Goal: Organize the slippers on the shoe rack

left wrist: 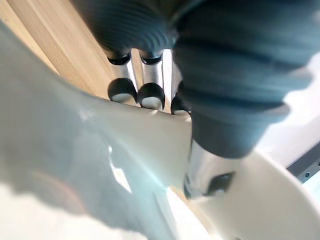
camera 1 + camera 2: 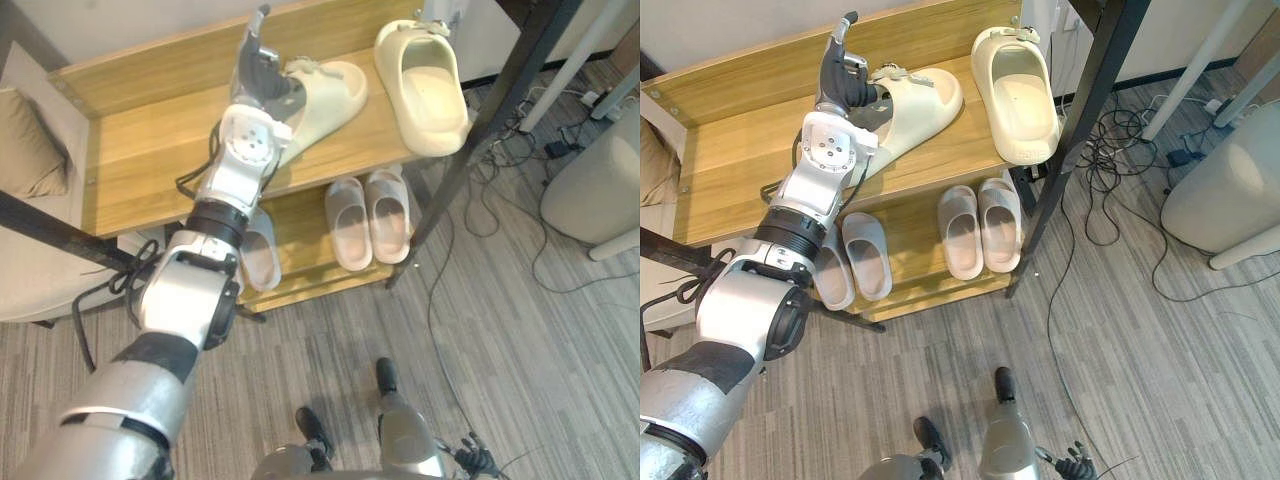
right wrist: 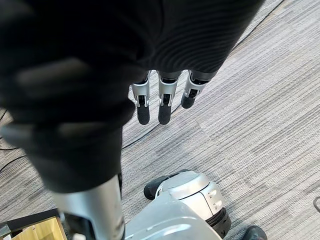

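Note:
A wooden shoe rack (image 2: 150, 150) stands before me. On its top shelf lies a cream slipper (image 2: 328, 95), turned at an angle. My left hand (image 2: 262, 80) is on its near end, fingers curled over the rim and thumb on the other side, one finger sticking up. The left wrist view has the fingertips (image 1: 145, 95) pressed on the slipper's pale edge (image 1: 75, 165). A second cream slipper (image 2: 425, 85) lies at the shelf's right end. My right hand (image 3: 160, 100) hangs over the floor, fingers relaxed and holding nothing.
Two pairs of grey slippers (image 2: 370, 215) (image 2: 855, 260) sit on the lower shelf. A beige sofa cushion (image 2: 25, 140) is at the left. A black table leg (image 2: 500, 110), loose cables (image 2: 490, 200) and a grey pouf (image 2: 600, 190) stand to the right.

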Tool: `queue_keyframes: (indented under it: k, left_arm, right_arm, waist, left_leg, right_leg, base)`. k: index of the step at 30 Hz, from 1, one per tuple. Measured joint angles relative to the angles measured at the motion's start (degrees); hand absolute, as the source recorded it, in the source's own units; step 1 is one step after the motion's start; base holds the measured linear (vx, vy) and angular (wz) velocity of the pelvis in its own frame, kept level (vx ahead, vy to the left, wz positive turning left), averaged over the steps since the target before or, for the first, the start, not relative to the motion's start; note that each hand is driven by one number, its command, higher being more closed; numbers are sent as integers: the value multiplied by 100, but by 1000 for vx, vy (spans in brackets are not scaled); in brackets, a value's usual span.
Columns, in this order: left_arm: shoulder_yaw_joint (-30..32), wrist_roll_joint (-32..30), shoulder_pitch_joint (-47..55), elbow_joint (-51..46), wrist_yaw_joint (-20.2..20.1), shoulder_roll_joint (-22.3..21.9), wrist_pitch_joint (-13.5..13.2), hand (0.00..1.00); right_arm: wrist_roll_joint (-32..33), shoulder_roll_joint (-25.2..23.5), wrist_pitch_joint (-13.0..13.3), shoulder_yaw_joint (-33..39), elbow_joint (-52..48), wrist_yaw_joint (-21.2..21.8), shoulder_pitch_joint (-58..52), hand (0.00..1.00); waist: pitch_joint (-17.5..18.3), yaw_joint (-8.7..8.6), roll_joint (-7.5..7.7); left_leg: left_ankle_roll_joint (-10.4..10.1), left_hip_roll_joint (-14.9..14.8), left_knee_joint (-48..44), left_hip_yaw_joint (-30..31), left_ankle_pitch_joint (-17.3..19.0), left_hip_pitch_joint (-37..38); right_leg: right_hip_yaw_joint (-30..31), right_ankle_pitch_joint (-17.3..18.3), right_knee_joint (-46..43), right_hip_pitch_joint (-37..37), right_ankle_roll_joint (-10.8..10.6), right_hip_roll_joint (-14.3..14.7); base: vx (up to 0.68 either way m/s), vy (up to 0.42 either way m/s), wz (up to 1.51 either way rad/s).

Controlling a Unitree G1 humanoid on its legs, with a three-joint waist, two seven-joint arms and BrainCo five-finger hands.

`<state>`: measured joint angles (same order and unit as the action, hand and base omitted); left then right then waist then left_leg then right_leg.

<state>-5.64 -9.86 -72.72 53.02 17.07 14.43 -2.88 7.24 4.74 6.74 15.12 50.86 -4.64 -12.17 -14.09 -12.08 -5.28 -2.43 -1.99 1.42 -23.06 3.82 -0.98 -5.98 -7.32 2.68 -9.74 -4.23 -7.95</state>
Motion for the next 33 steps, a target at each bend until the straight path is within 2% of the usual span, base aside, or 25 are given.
queue_keyframes:
  k: [13,30,33]
  left_arm:
    - [14,114,1,107,-105,22,73,0]
    - [39,222,315,175,-102,419,71,0]
    - [208,224,464,179,-105,451,71,0]
  right_arm:
    - [11,40,-25,-61,209,4,108,0]
    - [15,109,-49,-232,411,-24,270,0]
    - [14,111,-54,-241,419,-25,271,0]
  waist:
    - [15,-10,33]
    - [46,35,87]
    - [69,35,92]
  left_leg:
    - [14,29,-7,199,-10,105]
    - [29,77,-25,294,-25,150]
    - [29,77,-25,294,-25,156]
  right_leg:
    - [-172,-96,187,289,-19,-35]
    - [-317,-100,200,399,-5,-59]
    - [-320,-102,200,404,-2,-58]
  base:
    - [-14,-24,5]
    - [-5,-11,3]
    - [0,0,0]
